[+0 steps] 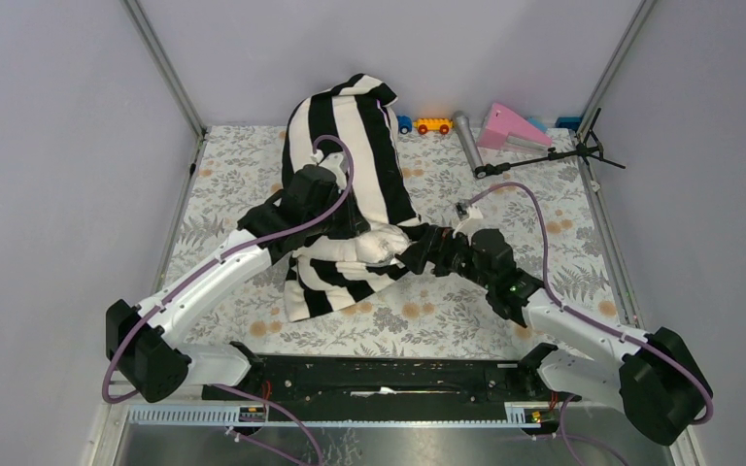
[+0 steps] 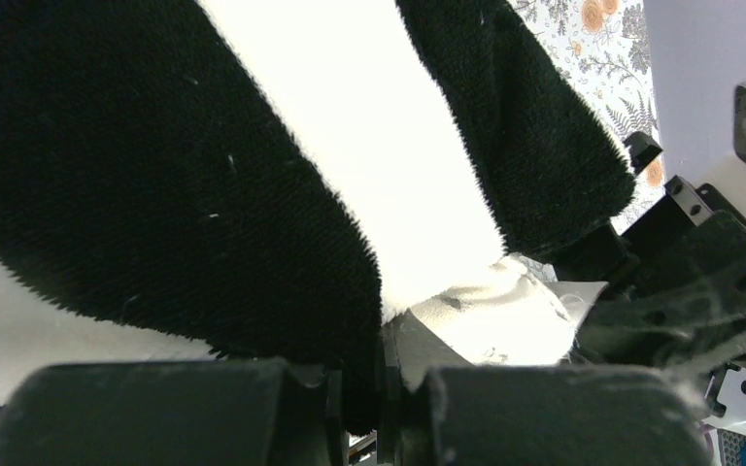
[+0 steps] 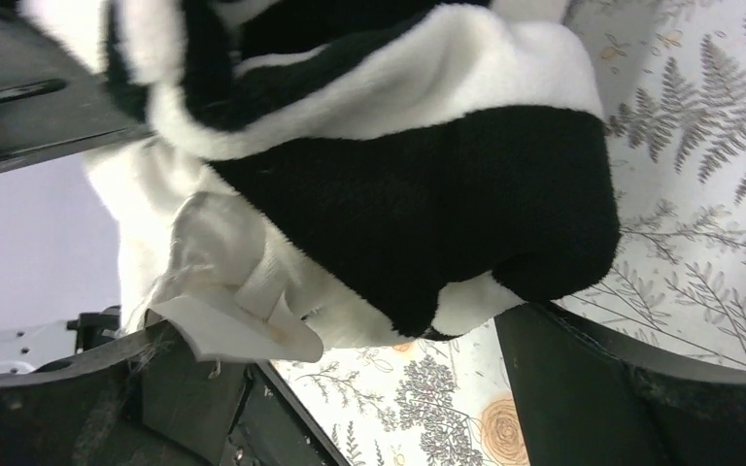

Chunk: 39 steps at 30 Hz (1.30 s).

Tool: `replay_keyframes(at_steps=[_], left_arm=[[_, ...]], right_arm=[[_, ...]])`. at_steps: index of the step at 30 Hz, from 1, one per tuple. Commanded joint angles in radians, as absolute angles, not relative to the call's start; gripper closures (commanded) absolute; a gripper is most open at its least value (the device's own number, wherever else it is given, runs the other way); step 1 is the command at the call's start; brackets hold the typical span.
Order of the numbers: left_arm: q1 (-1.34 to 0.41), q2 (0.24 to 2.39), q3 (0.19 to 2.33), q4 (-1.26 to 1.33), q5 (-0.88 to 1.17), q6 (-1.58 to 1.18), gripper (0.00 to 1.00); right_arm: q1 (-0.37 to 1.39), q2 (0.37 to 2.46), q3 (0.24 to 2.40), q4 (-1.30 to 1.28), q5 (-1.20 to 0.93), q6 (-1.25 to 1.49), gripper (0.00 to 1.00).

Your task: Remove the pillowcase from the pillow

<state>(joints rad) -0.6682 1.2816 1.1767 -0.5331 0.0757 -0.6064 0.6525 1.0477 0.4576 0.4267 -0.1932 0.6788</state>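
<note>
1. Black-and-white striped plush pillowcase (image 1: 350, 165): its near end sits bunched up on the floral-print tablecloth (image 1: 505, 194), a bit left of centre, just past the arm bases.
2. Just beyond that bunch, the plain cream fabric pillow (image 1: 381, 243) pokes one corner out sideways toward the right arm. The rest of it is hidden inside the cover, so I'd call this early in the stripping step: the opening has been found, but hardly anything is out.
3. The left gripper (image 2: 384, 393) is pinched tight with fabric in it. It looks like the black stripe at the hem, right next to the exposed cream corner. I can't swear it isn't catching a bit of pillow too.
4. The right gripper (image 3: 340, 335) has its jaws spread wide, one on either side of the pillow corner with its little white label (image 3: 238, 330). It's not clamping anything.
5. My guess for the next move: the right one needs to close on the cream corner only, with no stripe caught in it. Then the left lets go.
6. As for direction, the pillowcase's long axis runs from near-left away to the far edge, leaning slightly right. The far end is humped up against the back wall, and the mouth seems to face near-right.
</note>
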Motion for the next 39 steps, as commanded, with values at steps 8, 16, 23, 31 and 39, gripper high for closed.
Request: replay_keyframes(at_steps=[8, 16, 23, 31, 39], left_arm=[[-0.673, 1.192, 1.22, -0.412, 0.155, -0.602, 1.0], [-0.664, 1.186, 1.207, -0.402, 0.172, -0.607, 1.0], [-0.646, 1.2, 1.182, -0.365, 0.178, -0.611, 1.0], [-0.603, 1.288, 1.164, -0.208, 0.23, -0.673, 1.0], [-0.601, 1.468, 1.268, 0.07, 0.357, -0.854, 1.0]], right_arm=[[0.649, 1.215, 0.505, 0.214, 0.112, 0.672, 0.05], [0.638, 1.37, 0.523, 0.267, 0.08, 0.713, 0.06], [0.619, 1.294, 0.583, 0.208, -0.027, 0.575, 0.03], [0.62, 0.978, 0.521, 0.175, -0.154, 0.564, 0.05], [0.62, 0.887, 0.542, 0.058, -0.028, 0.758, 0.05]])
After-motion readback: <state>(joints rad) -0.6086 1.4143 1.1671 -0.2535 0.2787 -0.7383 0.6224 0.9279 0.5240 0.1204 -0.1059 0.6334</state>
